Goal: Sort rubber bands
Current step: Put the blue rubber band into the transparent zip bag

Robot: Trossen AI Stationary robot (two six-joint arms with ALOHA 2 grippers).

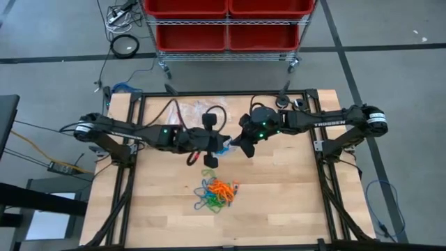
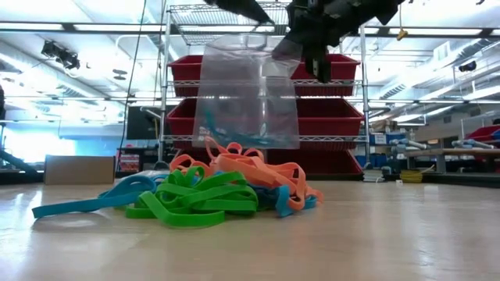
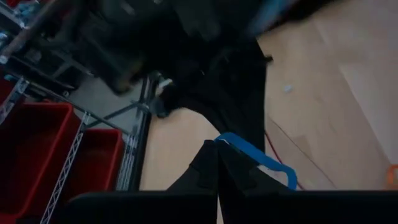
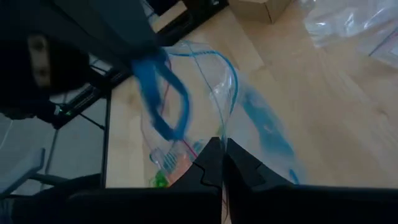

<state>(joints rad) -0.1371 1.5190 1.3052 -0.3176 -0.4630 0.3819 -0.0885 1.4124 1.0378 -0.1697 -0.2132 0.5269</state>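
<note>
Rubber bands (image 1: 217, 194) lie in one tangled clump on the wooden table (image 1: 293, 202), toward its near middle. They are flat, thin elastic loops in three colours: orange, blue and green. In the low view the clump (image 2: 211, 195) shows green loops in front, orange loops heaped behind, and a blue loop trailing flat to one side. An exact count of bands in the heap cannot be made; they overlap too closely.

Further blue bands are away from the heap, one held up above the table between the two arms. The left gripper (image 3: 217, 165) has its fingers pressed together, pinching this blue band. In the right wrist view the same blue band (image 4: 158, 93) hangs over the mouth of a clear plastic bag (image 4: 205, 118).

The right gripper (image 4: 222, 158) is closed on the rim of that bag, which hangs suspended above the table in the low view (image 2: 246, 94). More clear plastic (image 1: 198, 111) lies at the far side of the table.

Two arms are present, meeting over the table's centre.
</note>
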